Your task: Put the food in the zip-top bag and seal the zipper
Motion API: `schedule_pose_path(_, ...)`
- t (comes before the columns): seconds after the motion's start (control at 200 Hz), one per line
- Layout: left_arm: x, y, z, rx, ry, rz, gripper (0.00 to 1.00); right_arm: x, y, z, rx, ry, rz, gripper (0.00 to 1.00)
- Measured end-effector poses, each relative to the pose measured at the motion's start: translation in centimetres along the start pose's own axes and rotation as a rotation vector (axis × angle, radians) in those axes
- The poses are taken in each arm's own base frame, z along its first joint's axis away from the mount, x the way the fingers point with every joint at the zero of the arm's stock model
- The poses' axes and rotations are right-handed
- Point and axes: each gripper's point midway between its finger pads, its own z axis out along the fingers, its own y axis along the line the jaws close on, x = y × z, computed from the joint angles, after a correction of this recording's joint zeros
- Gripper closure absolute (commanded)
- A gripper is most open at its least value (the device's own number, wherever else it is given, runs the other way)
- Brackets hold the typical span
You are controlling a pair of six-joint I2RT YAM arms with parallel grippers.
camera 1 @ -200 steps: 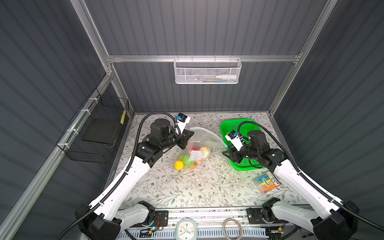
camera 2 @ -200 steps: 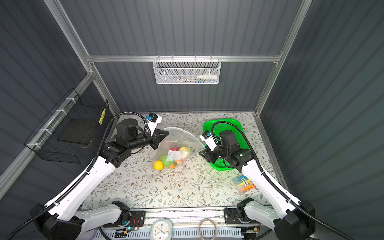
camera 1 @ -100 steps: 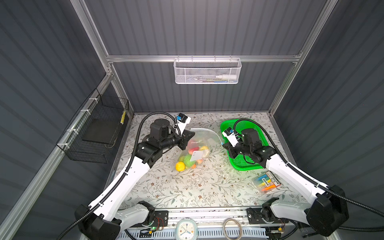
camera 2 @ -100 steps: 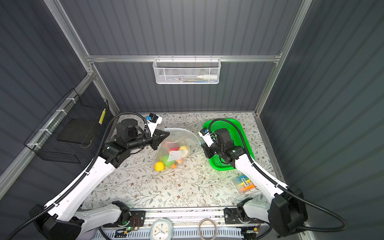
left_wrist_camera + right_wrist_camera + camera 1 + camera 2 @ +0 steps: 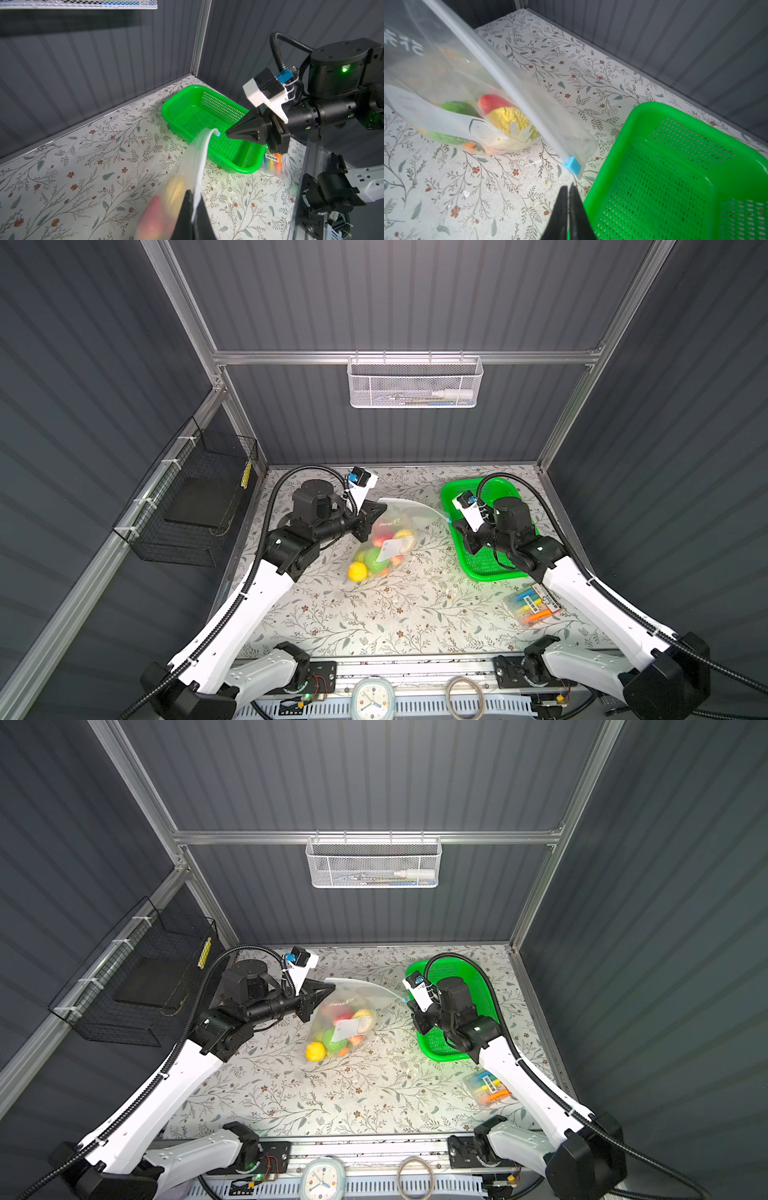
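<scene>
Left gripper (image 5: 380,511): clenched on the upper left corner of the zip-top bag (image 5: 409,516), and it holds that corner up from the tabletop (image 5: 395,614). This grip is the same as one second ago.
Right gripper (image 5: 568,190): the two fingers stand slightly parted, with only a thin gap, and they grasp nothing. The tips point at the blue slider (image 5: 572,165), just beside it but not touching.
Right arm, change: one second ago the gripper hung over the green basket (image 5: 486,568), apart from the bag. Half a second ago it was pushed in at the bag's right corner. Now it stands a little back from that corner, at the left rim of the basket in both top views.
Zipper (image 5: 508,83): a whitish strip that runs from the left gripper to the slider at its right end, near the basket. Whether it is pressed shut along its whole length cannot be told.
Food (image 5: 381,529): inside the bag, in the centre of both top views, heaped at the low end that rests on the tabletop. Red, green, yellow and orange pieces show through the plastic, behind the white label patch (image 5: 390,548). Its place has not changed.
Yellow lemon (image 5: 357,571): at the lower left end of the heap, on the same spot as before.
Marker packet (image 5: 532,608): on the tabletop at lower right, below the basket, not moved.
</scene>
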Motion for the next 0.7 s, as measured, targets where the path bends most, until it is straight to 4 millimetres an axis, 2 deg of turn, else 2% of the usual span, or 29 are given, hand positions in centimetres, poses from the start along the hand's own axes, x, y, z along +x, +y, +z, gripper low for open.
schedule_pose_path(0.085,0.3,-0.5,0.0,0.031,0.011,-0.004,1.00,-0.2,0.0,-0.3,0.001,-0.010,-0.010,0.44)
schedule_pose_path(0.215,0.7,-1.1,0.3,0.073,0.026,-0.008,1.00,-0.6,0.3,-0.3,-0.014,-0.025,-0.043,0.36)
schedule_pose_path(0.315,0.9,-1.3,0.4,0.092,0.035,-0.013,1.00,-1.3,0.5,0.3,-0.043,-0.028,-0.060,0.37)
schedule_pose_path(0.405,1.0,-1.5,0.4,0.102,0.038,-0.015,1.00,-2.3,1.0,1.1,-0.092,-0.040,-0.061,0.42)
schedule_pose_path(0.465,1.0,-1.6,0.5,0.108,0.040,-0.016,1.00,-2.8,1.5,1.4,-0.123,-0.050,-0.063,0.49)
schedule_pose_path(0.555,1.0,-1.7,0.5,0.112,0.041,-0.017,1.00,-3.2,2.5,1.9,-0.160,-0.058,-0.078,0.75)
schedule_pose_path(0.615,1.0,-1.7,0.5,0.114,0.041,-0.017,1.00,-3.3,3.0,2.1,-0.174,-0.060,-0.084,0.89)
schedule_pose_path(0.7,1.0,-1.7,0.4,0.117,0.041,-0.019,1.00,-3.4,3.5,2.2,-0.184,-0.060,-0.072,1.00)
